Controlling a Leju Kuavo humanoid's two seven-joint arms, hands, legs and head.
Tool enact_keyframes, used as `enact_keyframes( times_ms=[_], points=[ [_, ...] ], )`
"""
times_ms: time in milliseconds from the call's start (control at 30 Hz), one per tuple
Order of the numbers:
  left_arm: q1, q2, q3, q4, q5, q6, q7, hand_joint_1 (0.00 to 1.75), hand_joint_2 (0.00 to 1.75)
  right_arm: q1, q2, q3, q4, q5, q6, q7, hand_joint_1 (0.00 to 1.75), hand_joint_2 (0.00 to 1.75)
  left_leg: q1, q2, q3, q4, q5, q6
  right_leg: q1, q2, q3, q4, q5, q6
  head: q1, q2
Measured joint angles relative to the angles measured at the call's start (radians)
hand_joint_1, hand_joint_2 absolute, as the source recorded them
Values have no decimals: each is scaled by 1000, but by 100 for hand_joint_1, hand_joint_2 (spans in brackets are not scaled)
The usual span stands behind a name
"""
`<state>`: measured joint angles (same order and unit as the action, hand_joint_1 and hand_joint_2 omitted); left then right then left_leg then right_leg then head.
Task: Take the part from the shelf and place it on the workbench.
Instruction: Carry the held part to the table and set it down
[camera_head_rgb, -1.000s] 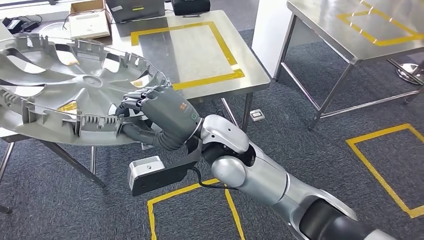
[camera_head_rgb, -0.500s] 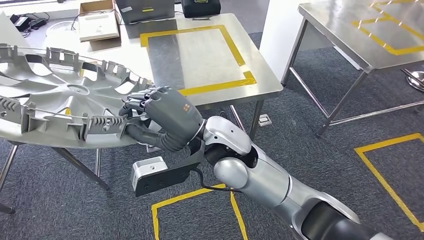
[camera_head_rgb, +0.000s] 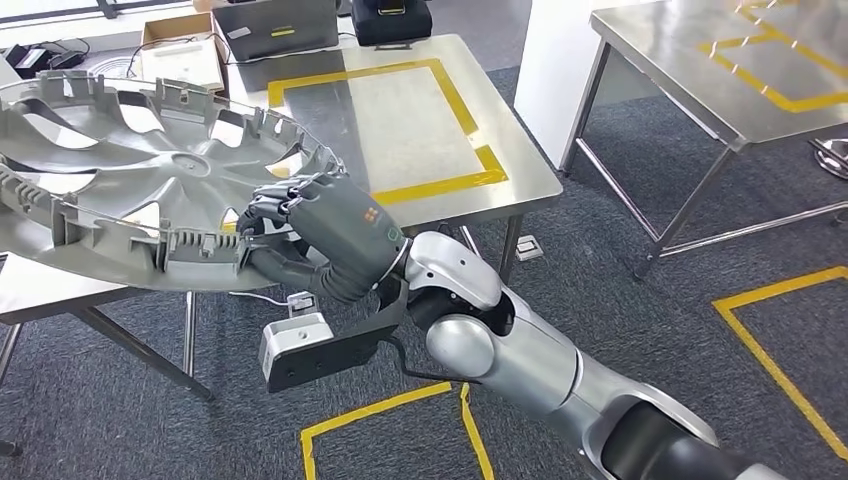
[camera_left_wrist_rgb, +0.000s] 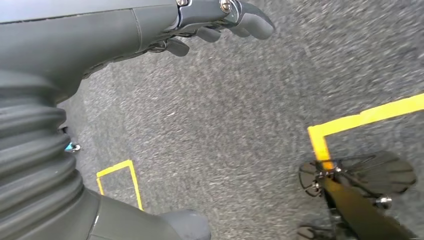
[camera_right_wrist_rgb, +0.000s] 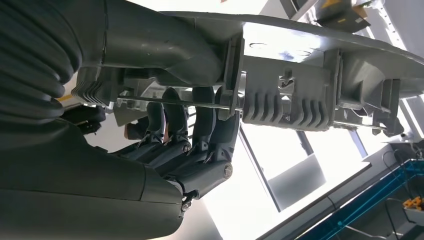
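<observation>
The part is a large grey wheel cover (camera_head_rgb: 150, 180) with clips round its rim, held level in the air at the left of the head view. My right hand (camera_head_rgb: 315, 235) grips its near rim, fingers curled over the edge and thumb underneath. The right wrist view shows the fingers (camera_right_wrist_rgb: 200, 125) wrapped round the rim (camera_right_wrist_rgb: 290, 95) and its wire ring. The cover overlaps the near left part of the steel workbench (camera_head_rgb: 440, 120), which has a yellow taped rectangle (camera_head_rgb: 470, 140). My left hand (camera_left_wrist_rgb: 220, 20) hangs over the carpet with fingers loosely curled, holding nothing.
A cardboard box (camera_head_rgb: 185, 45) and dark cases (camera_head_rgb: 275, 25) stand at the workbench's far edge. A second steel table (camera_head_rgb: 730, 70) stands at the right. Yellow tape squares (camera_head_rgb: 780, 340) mark the grey carpet. A small white device (camera_head_rgb: 525, 245) lies under the workbench.
The whole picture has shifted as the camera moved. My right hand has kept its grip, and the cover now sits a little higher and further over the workbench's left part.
</observation>
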<state>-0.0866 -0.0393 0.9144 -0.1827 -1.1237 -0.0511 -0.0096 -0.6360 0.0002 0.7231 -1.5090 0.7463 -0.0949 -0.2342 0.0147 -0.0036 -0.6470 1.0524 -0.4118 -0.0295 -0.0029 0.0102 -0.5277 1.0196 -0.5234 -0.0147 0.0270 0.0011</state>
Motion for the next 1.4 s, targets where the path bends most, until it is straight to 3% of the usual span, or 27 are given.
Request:
enact_keyframes(
  times_ms=[100, 167, 200, 267, 300, 333, 367, 433, 467, 500, 567, 667, 733, 800, 833, 867, 933, 967, 1000, 1167, 1233, 1300, 1367, 1400],
  points=[
    [0, 0, 0, 0, 0, 0, 0, 0, 175, -2, 0, -1, 0, 0, -1, 0, 175, 175, -3, -1, 9, -16, -20, 23, 1, 1, 0, -1, -11, 15, 2, 0],
    [0, -1, 0, 0, 0, 0, 0, 0, 175, -3, 0, -2, -1, -1, -1, 0, 175, 175, -1, -2, 17, -19, -28, 37, -1, -2, -16, 39, -34, 25, 4, 0],
    [0, 0, 0, 0, 0, 0, 0, 0, 175, -4, 0, -2, -1, -1, 0, 0, 175, 175, 0, -2, 23, -20, -32, 43, -1, -3, -43, 91, -56, 28, 6, 0],
    [0, 0, 0, 0, 0, 0, 0, 0, 175, -2, 0, -2, 0, -1, 0, -1, 175, 175, -1, -2, 32, -20, -43, 49, -2, -4, -131, 234, -101, 31, 8, 0],
    [0, 1, 0, 0, 0, 0, 0, 0, 175, 0, 0, -2, 0, -1, 0, -1, 175, 175, -2, -2, 39, -20, -49, 50, -2, -4, -172, 287, -106, 31, 8, 0],
    [1, 1, 0, 0, 0, 0, 0, 0, 175, 1, 0, -2, 0, -1, 0, -1, 175, 175, -2, -3, 48, -20, -56, 50, -2, -4, -197, 306, -90, 30, 8, 0],
    [1, 1, 0, 0, 0, 0, 0, 0, 175, 2, 0, -2, 0, -1, 0, -1, 175, 175, -3, -4, 60, -20, -64, 48, -2, -4, -202, 285, -53, 28, 8, 0],
    [2, 0, 0, 0, 0, 0, 0, 0, 175, 2, 0, -2, 0, -1, 0, -1, 175, 175, -3, -6, 81, -20, -82, 43, 0, -4, -165, 152, 52, 18, 9, 0],
    [1, -1, 0, 1, 0, 0, 0, 0, 175, 1, 0, -2, 0, -1, 0, -2, 175, 175, -4, -8, 90, -19, -90, 39, 3, -5, -141, 87, 85, 12, 9, 0],
    [1, -2, 0, 1, 0, 0, 0, 0, 175, 0, 0, -2, 0, -1, 0, -2, 175, 175, -5, -9, 94, -19, -97, 34, 6, -5, -124, 43, 100, 7, 10, 0],
    [-1, -3, 0, 1, 0, 0, 0, 0, 175, -3, 0, -2, 0, -1, 0, -2, 175, 175, -5, -9, 100, -22, -105, 21, 12, -5, -111, 17, 89, 0, 11, 0],
    [-1, -2, 0, 0, 0, 0, -1, 0, 175, -4, 0, -2, -2, -1, 0, -1, 175, 175, -5, -5, 101, -6, -121, 5, 3, -3, -88, 1, 80, -13, 10, 0],
    [-2, -3, 0, -1, 0, 0, -2, 0, 175, -5, 0, -2, -2, -1, 0, -1, 175, 175, -3, -3, 46, 96, -158, -4, 0, -6, -69, -6, 70, -22, 5, 0],
    [0, -4, 0, -1, 0, 0, -1, 0, 175, -3, 1, -2, -2, -1, 0, -1, 175, 175, -1, -3, -39, 224, -188, -12, 0, -6, -56, -5, 57, -26, 4, 0],
    [3, -4, 0, -1, 0, 0, -1, 0, 175, -1, 0, -2, -2, -1, 0, -1, 175, 175, 0, -2, -64, 248, -177, -14, 0, -4, -48, -5, 50, -26, 4, 0],
    [4, -3, 0, -1, 0, 0, -1, 0, 175, 0, 0, -1, -2, -1, 0, -1, 175, 175, 0, -2, -71, 235, -146, -15, 0, -3, -38, -4, 42, -24, 4, 0],
    [6, -2, 0, -1, 0, 0, -1, 0, 175, 2, 0, -1, -2, -1, 0, 0, 175, 175, 2, -1, -40, 118, -50, -14, -2, -1, -16, -2, 22, -18, 4, 0],
    [5, -2, 0, 0, 0, 0, -1, 0, 175, 2, 0, -1, -2, -1, 0, -1, 175, 175, 0, -1, -15, 57, -20, -13, 0, 0, -10, 1, 13, -14, 2, 0],
    [4, -3, 0, 0, 0, 0, -1, 0, 175, 2, 0, -2, -2, -1, 0, -1, 175, 175, 0, 0, 3, 14, -8, -7, 1, 0, -7, 3, 5, -8, 1, 0],
    [3, -4, 0, 1, -2, 0, 0, 0, 175, 2, -1, -4, -3, -1, -2, -1, 175, 175, -2, -2, 25, -17, -33, 28, 3, -1, -10, 21, -21, 16, 6, 0],
    [2, -4, 0, 0, -6, 0, 0, 0, 175, 3, -1, -5, -4, 1, -2, 0, 175, 175, 1, -2, 35, -22, -40, 39, 1, -3, -60, 115, -60, 25, 7, 0],
    [0, -4, 0, 0, -9, 0, 0, 0, 175, 7, -2, -8, -4, 4, -2, 0, 175, 175, 1, -2, 43, -22, -48, 44, 0, -3, -148, 248, -95, 29, 8, 0],
    [1, -4, 0, 0, -10, 0, 0, 0, 175, 9, -5, -9, -4, 5, -2, 0, 175, 175, 0, -2, 56, -21, -60, 43, -1, -3, -202, 292, -66, 30, 8, 0],
    [1, -4, 0, 0, -10, 0, 0, 0, 175, 10, -6, -10, -4, 6, -2, 0, 175, 175, 0, -3, 67, -21, -68, 41, -2, -4, -199, 253, -21, 29, 8, 0]
  ],
)
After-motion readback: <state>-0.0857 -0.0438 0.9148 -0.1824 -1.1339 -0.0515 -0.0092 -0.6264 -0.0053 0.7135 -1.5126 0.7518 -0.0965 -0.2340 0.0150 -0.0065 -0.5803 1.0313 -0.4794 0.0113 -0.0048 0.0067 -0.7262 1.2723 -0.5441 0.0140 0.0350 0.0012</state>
